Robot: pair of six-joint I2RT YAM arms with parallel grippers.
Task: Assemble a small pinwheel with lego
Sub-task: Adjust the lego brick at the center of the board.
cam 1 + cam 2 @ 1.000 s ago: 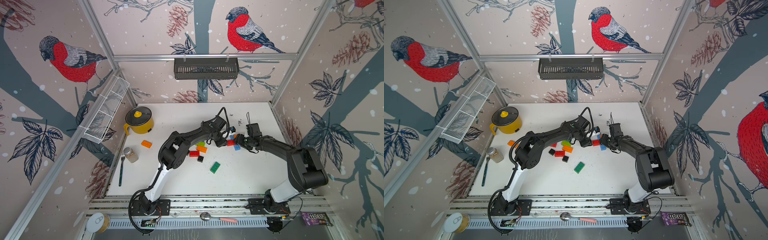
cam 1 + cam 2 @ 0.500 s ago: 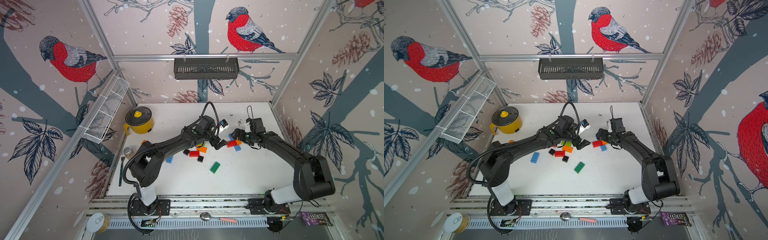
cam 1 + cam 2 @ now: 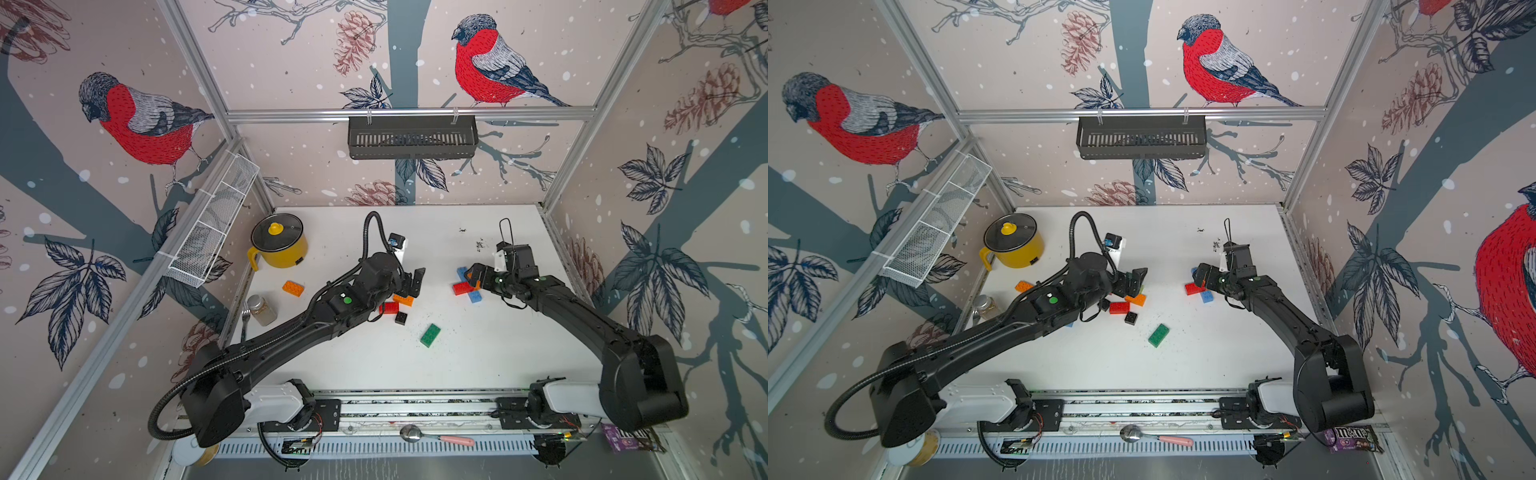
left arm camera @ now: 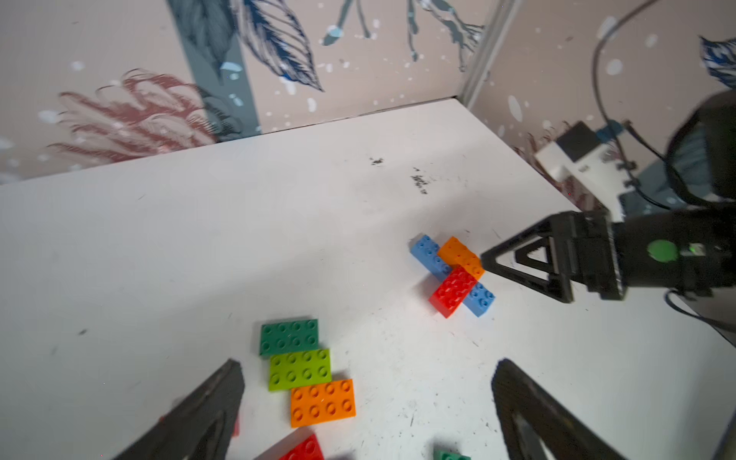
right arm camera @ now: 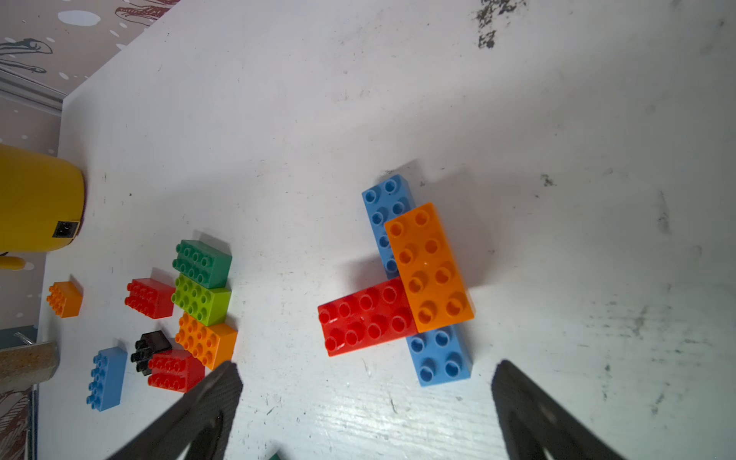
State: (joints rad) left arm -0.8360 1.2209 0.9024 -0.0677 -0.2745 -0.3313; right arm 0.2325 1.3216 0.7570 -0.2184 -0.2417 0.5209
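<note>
Find joined lego at 2 o'clock from tabletop centre, lying flat: blue brick underneath, orange brick stacked along it, red brick jutting out crosswise. Note right end effector at 3 o'clock of that cluster, released, jaws wide, gripping nothing; both tips raised clear of orange brick. Note left end effector near tabletop centre, likewise released and empty, poised above loose lego. Count in that loose row: dark green brick, lime brick, loose orange brick, side by side and touching. Spot spare red brick and black brick just toward 6 o'clock of the row. Spot lone green brick farther toward 6 o'clock, well apart; far orange brick at 9 o'clock, near yellow pot at 10 o'clock.
</note>
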